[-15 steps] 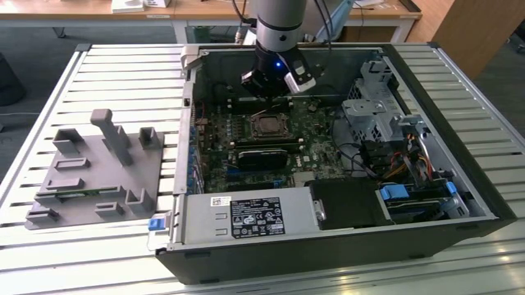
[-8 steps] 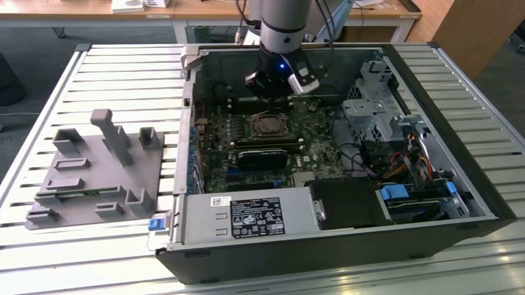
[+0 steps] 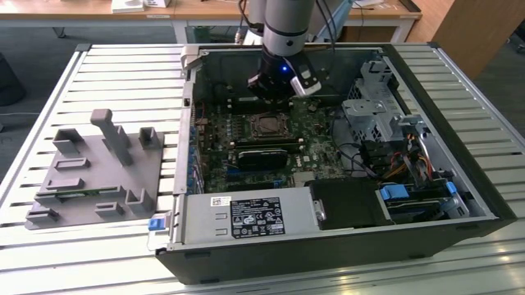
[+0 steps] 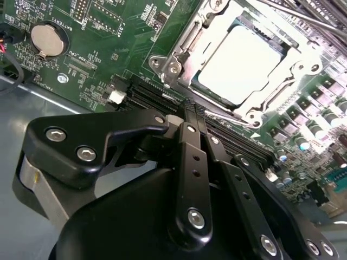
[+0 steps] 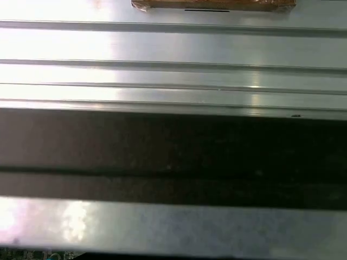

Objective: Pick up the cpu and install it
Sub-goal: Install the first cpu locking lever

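Slatted metal table (image 3: 98, 74) carries everything in the exterior view, and on it lies an open computer case (image 3: 459, 184) with its side panel off. Inside the case, the green motherboard (image 3: 246, 166) covers the floor toward the exterior view's left, a drive cage with bundled cables (image 3: 394, 160) fills the exterior view's right, and a silver power supply (image 3: 246, 218) sits along the near edge. Beside the case, on the exterior view's left, rests a grey plastic tray (image 3: 82, 184) with upright blocks. The robot arm (image 3: 287, 24) comes down into the far part of the case, and its gripper (image 3: 275, 92) hangs just above the board, close behind the socket. The socket frame (image 4: 179, 59) shows in the second wrist view with its metal bracket around the cpu (image 4: 238, 62), which lies flat inside the socket, silvery top facing up; the same chip sits at the board's centre in the exterior view (image 3: 267, 126). A round coin battery (image 4: 47, 39) is set in the board well apart from the socket. The gripper's black fingers (image 4: 187, 130) meet at their tips with nothing between them, clenched and apart from the cpu.
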Available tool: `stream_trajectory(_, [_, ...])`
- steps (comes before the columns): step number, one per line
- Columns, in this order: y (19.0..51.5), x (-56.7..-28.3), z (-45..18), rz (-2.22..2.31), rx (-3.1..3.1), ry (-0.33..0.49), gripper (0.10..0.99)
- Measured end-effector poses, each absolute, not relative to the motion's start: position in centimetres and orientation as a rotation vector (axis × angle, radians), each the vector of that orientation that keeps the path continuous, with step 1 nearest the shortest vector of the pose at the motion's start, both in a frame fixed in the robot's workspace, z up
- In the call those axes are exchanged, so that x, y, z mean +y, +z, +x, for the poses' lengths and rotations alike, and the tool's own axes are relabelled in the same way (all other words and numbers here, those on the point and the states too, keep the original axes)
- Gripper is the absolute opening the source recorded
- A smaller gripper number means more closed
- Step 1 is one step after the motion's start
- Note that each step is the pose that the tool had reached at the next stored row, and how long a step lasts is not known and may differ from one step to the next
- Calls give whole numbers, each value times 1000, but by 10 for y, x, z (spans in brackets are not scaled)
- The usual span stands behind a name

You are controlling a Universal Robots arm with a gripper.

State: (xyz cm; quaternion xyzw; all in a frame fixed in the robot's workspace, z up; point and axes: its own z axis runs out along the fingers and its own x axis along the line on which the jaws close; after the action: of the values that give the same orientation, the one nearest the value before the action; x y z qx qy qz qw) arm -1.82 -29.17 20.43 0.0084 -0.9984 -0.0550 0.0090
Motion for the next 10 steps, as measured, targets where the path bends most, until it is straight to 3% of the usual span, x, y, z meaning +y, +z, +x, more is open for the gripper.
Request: stream_trajectory(10, [201, -292, -17, 26, -3119, -172, 106])
